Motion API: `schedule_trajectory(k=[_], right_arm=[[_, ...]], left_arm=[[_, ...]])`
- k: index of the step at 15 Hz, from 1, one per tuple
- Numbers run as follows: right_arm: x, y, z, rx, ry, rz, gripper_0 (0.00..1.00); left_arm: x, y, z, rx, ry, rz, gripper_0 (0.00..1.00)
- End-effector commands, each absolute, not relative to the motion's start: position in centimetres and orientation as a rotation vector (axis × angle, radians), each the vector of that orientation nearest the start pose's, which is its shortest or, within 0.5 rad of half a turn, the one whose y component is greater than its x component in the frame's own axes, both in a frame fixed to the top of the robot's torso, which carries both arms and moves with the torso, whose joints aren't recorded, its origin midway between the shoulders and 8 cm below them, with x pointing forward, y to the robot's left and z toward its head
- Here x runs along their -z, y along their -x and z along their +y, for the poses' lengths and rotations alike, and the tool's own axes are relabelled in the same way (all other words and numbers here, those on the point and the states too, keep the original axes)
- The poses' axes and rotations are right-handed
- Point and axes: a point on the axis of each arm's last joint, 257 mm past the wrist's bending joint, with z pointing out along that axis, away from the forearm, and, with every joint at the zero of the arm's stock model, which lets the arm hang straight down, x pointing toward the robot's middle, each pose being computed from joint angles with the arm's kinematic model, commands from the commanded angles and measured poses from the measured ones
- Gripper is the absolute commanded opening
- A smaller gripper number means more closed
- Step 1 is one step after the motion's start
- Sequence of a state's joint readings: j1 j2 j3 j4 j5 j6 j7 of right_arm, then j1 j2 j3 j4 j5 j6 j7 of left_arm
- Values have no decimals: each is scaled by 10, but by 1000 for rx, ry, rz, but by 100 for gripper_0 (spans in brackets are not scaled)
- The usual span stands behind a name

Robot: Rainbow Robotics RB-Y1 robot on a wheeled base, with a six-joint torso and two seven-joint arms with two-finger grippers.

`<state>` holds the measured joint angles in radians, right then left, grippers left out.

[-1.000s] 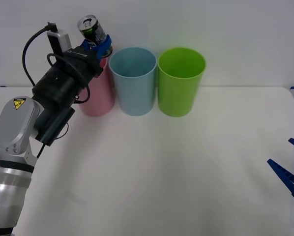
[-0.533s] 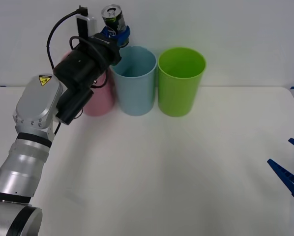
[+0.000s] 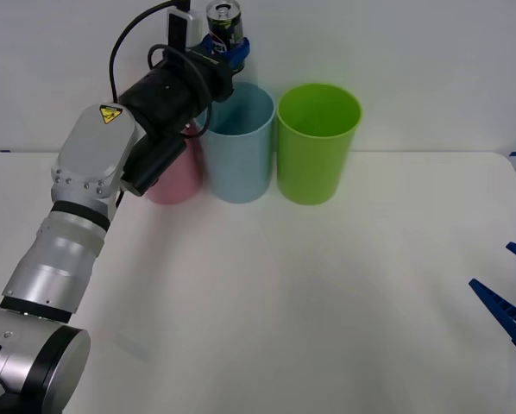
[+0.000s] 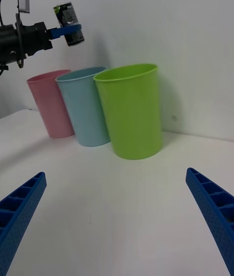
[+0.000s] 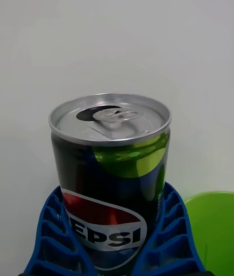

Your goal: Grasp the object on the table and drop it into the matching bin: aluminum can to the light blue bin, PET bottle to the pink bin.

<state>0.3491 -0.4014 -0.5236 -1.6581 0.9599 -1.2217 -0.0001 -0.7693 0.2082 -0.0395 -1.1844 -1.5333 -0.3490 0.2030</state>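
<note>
Small aluminum can (image 3: 225, 21), dark-bodied with Pepsi logo and lime-green patch, silver pull-tab top opened, held aloft and nearly upright, clamped between blue ribbed fingers (image 5: 53, 237) of left gripper (image 3: 226, 45). Poised above rim of light blue bin (image 3: 235, 142), toward its pink-side edge. Light blue bin standing upright at back of white counter (image 3: 284, 302), pink bin (image 3: 172, 177) just beside it, also upright, partly hidden behind arm.

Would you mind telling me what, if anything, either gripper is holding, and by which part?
The left gripper holds the aluminum can by its lower body, above the light blue bin. The right gripper is open and holds nothing.
</note>
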Motion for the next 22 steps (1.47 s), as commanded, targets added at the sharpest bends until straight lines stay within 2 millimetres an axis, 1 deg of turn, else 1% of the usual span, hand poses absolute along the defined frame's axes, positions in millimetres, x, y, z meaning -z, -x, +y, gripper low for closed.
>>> schedule_trajectory(k=[1, 5, 6, 7, 8, 9, 18, 21, 22], right_arm=[[169, -342, -330, -567, 465, 1441, 100], [169, -342, -330, -567, 465, 1441, 100], [169, -342, -330, -567, 465, 1441, 100], [169, -342, -330, -567, 465, 1441, 100], [169, -342, -330, -567, 465, 1441, 100], [169, -342, -330, -567, 465, 1441, 100], [169, -342, -330, -567, 465, 1441, 100], [169, -342, -330, -567, 465, 1441, 100], [169, -342, -330, -567, 465, 1441, 100]], left_arm=[[-15, -670, 57, 357, -479, 1267, 1], [-15, -670, 54, 361, -479, 1267, 3], [-15, -670, 54, 362, -478, 1268, 5], [-15, -670, 54, 361, -477, 1267, 12], [-15, -670, 55, 361, -473, 1267, 30], [-16, -670, 55, 362, -470, 1267, 100], [-15, -668, 54, 390, -462, 1269, 100], [-9, -666, 56, 408, -457, 1276, 100], [-6, -665, 60, 414, -453, 1279, 100]])
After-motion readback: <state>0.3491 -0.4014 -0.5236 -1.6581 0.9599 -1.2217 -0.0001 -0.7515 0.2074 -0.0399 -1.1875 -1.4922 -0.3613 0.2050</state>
